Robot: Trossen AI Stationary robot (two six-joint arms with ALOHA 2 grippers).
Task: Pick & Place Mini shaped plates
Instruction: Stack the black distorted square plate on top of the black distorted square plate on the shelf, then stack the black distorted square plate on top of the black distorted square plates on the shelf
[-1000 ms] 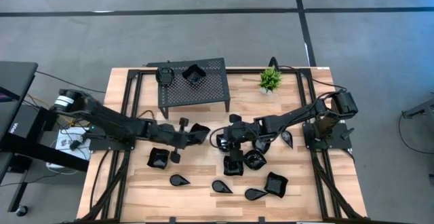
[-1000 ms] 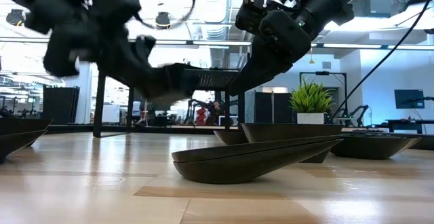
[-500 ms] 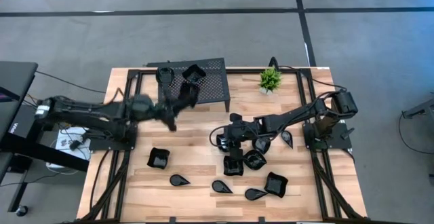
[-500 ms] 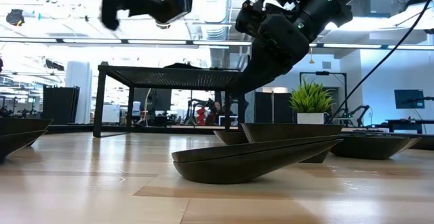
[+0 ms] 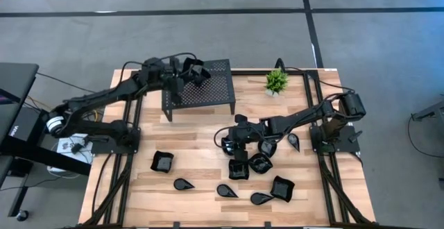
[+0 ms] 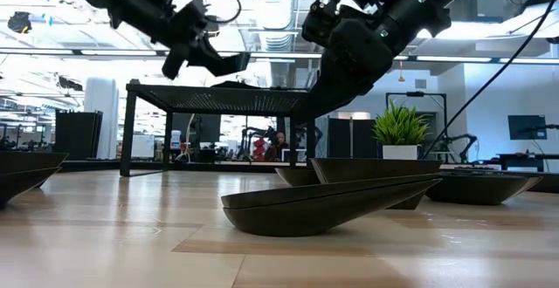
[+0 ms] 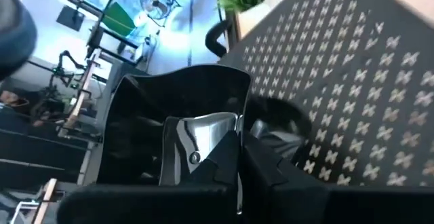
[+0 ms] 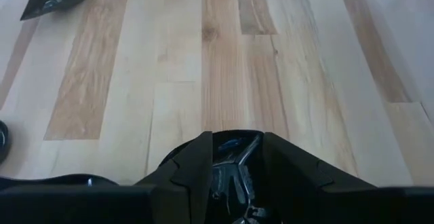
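Gleaming black wavy-edged plate

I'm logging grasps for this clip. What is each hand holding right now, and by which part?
The left hand grips a square plate by its rim, above the stand. The right hand holds nothing.
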